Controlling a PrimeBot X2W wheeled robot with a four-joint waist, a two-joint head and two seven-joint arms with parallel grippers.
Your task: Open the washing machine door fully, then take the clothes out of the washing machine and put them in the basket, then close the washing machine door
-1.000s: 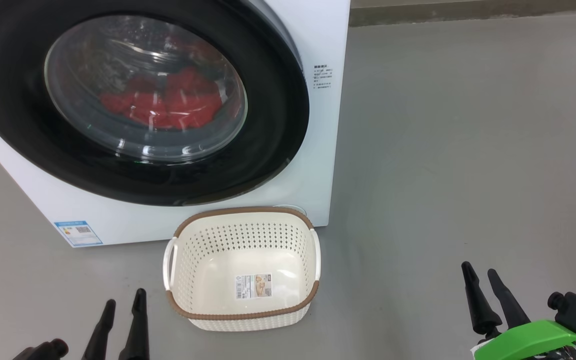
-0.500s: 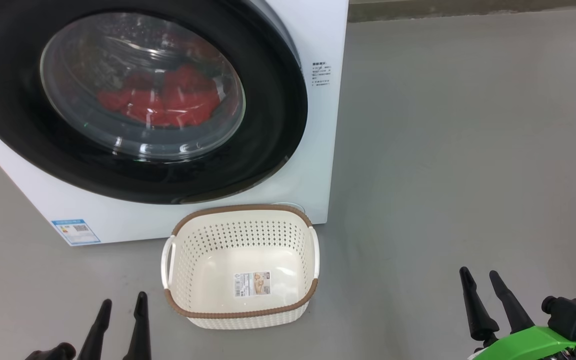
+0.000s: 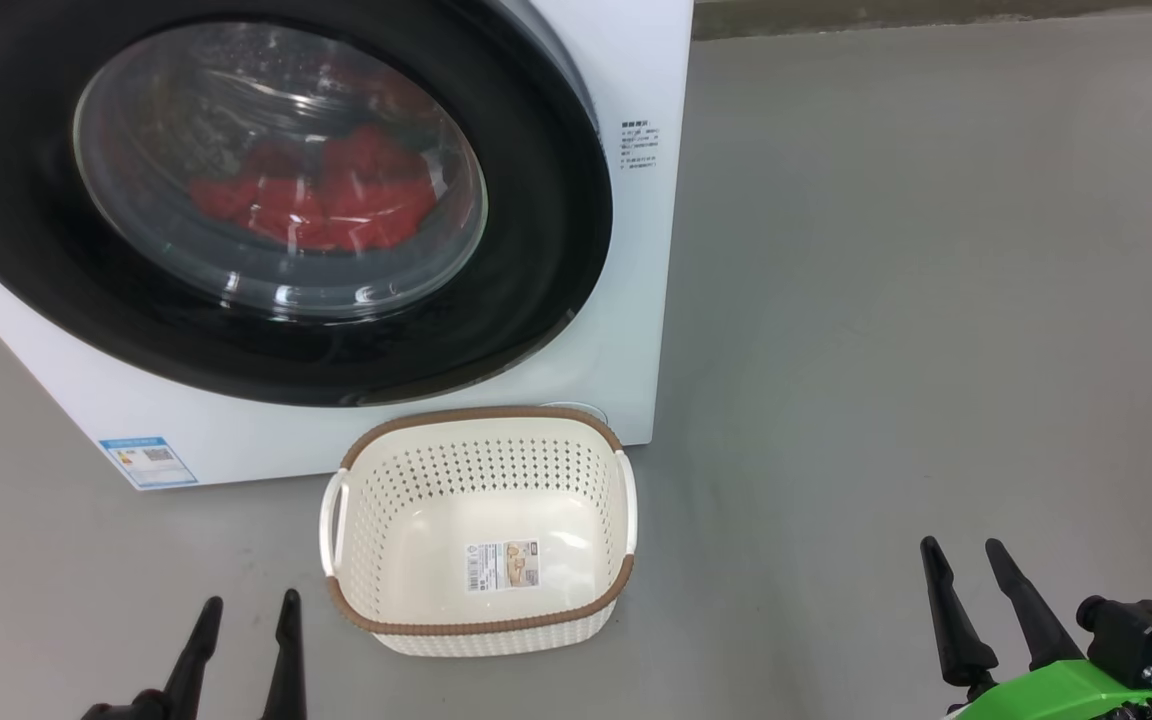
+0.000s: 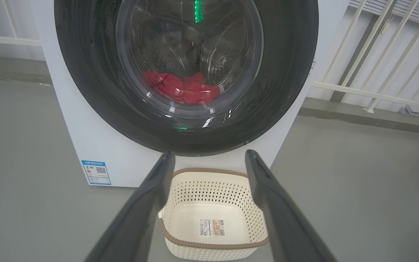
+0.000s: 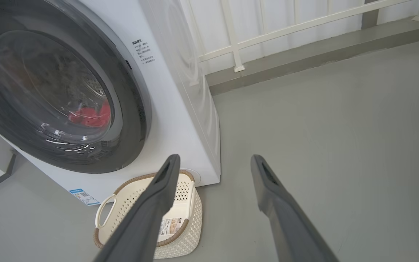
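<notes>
The washing machine [image 3: 636, 250] is a white box at the upper left. Its door [image 3: 536, 230], with a glossy black rim and a glass bowl, lies flat against the front. Behind the glass, the red clothes [image 3: 326, 205] are heaped in the drum. The cream basket [image 3: 481, 465] stands empty on the floor against the machine's lower front. My left gripper [image 3: 249, 598] is open, low and left of the basket. My right gripper [image 3: 958, 545] is open, well to the right. In the left wrist view, the left gripper [image 4: 209, 154] frames the basket [image 4: 209, 189] below the clothes [image 4: 182, 87].
Grey floor spreads to the right of the machine. A white railing [image 5: 238, 43] on a raised kerb runs behind it. A blue label sticker [image 3: 148, 460] marks the machine's lower left front corner.
The whole head picture has drifted slightly up and left, so the camera moved. Both grippers sit a little lower in the view, and both stay open.
</notes>
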